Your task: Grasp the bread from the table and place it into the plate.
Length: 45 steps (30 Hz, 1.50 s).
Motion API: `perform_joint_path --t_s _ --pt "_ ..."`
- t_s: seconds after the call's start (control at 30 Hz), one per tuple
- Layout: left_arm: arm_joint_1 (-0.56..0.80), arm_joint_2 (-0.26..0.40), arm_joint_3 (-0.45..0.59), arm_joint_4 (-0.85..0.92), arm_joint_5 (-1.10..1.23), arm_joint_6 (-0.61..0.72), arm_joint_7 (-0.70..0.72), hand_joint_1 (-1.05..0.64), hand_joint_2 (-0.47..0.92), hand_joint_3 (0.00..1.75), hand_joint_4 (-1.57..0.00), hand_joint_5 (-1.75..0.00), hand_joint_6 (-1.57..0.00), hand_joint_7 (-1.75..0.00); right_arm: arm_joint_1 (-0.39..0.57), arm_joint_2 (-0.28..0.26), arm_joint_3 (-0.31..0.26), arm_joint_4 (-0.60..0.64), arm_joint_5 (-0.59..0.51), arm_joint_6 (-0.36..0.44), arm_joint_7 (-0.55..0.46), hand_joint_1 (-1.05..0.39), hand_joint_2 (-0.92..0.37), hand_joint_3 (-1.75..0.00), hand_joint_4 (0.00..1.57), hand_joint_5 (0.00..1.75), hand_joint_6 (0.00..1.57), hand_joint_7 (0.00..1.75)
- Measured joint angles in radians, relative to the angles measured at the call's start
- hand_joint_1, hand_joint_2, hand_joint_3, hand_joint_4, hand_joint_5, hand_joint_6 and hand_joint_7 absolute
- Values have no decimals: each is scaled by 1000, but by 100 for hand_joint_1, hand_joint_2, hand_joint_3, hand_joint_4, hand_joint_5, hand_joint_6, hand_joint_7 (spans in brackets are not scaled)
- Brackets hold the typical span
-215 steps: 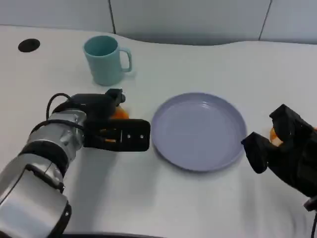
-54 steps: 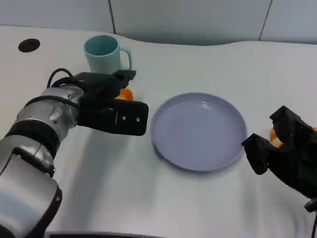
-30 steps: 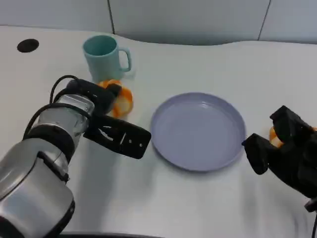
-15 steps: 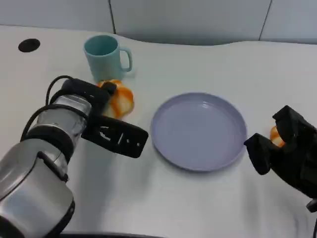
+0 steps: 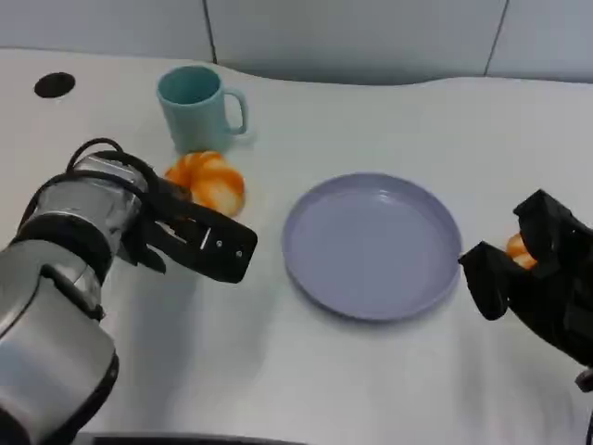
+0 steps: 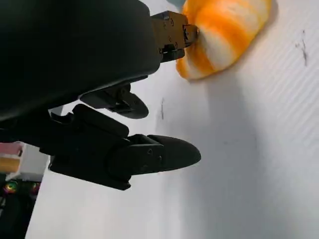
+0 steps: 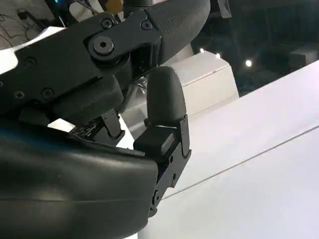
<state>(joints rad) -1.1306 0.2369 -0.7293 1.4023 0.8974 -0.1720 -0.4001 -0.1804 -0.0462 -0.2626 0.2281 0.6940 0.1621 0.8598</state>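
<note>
An orange-and-white glazed bread roll (image 5: 206, 180) lies on the white bench (image 5: 371, 389) at the left centre of the head view, just below a teal ceramic mug (image 5: 195, 109) and well left of the round lavender plate (image 5: 372, 243), which holds nothing. The left robot hand (image 5: 190, 243), black and reaching toward the frame's centre, sits just below and beside the roll with its fingers apart and nothing between them; the left wrist view shows the roll (image 6: 224, 37) free on the bench beyond the hand's shell. The right robot hand (image 5: 533, 283) waits at the lower right edge, a small orange object (image 5: 515, 248) tucked behind it; whether its fingers are together or apart cannot be told.

The risk from here is a missed or glancing grasp: the roll looks soft and rounded, and fingers closing off-centre could push it toward the mug or squash it. A loose hold could also let it drop on the bench short of the plate's rim.
</note>
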Motion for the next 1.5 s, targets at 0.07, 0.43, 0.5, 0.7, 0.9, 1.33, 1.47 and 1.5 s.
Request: perform_joint_path --t_s 0.07,0.43,0.5,0.7,0.9,1.33,1.47,1.5 --pt "-2 8 4 -1 -7 -16 -14 -61 92 50 -56 -1 -49 -1 1 0 0 0 0 0 0 -41 -85 0 86 175 65 175" --pt "-38 43 22 -16 -26 -108 -119 -64 92 51 -55 0 -51 -1 3 0 1 -7 1 3 -9 -41 -85 0 87 175 66 175" --pt "-38 45 22 -16 -26 -108 -124 -64 92 51 -55 0 -51 -1 3 0 1 -7 1 3 -8 -41 -85 0 87 175 66 175" --pt "-55 66 14 -23 -24 -166 -187 -63 92 48 -56 -2 -52 -2 3 0 2 -7 1 3 -8 -40 -85 0 88 175 66 174" --pt "-72 83 1 -35 -24 -188 -212 -63 92 48 -57 -2 -53 -2 3 0 3 -7 1 10 -9 -40 -85 0 88 175 67 173" --pt "-118 149 50 -63 -103 -270 -419 -56 92 41 -53 -1 -48 0 5 6 7 -48 1 13 -35 -43 -84 0 86 175 65 175" --pt "-118 152 58 -66 -114 -275 -437 -56 92 41 -54 -1 -48 0 8 6 13 -51 1 17 -38 -43 -84 0 86 175 65 175" --pt "-118 152 58 -67 -115 -275 -437 -51 92 40 -55 -1 -50 -1 9 6 13 -51 1 17 -38 -42 -85 0 86 175 65 175"
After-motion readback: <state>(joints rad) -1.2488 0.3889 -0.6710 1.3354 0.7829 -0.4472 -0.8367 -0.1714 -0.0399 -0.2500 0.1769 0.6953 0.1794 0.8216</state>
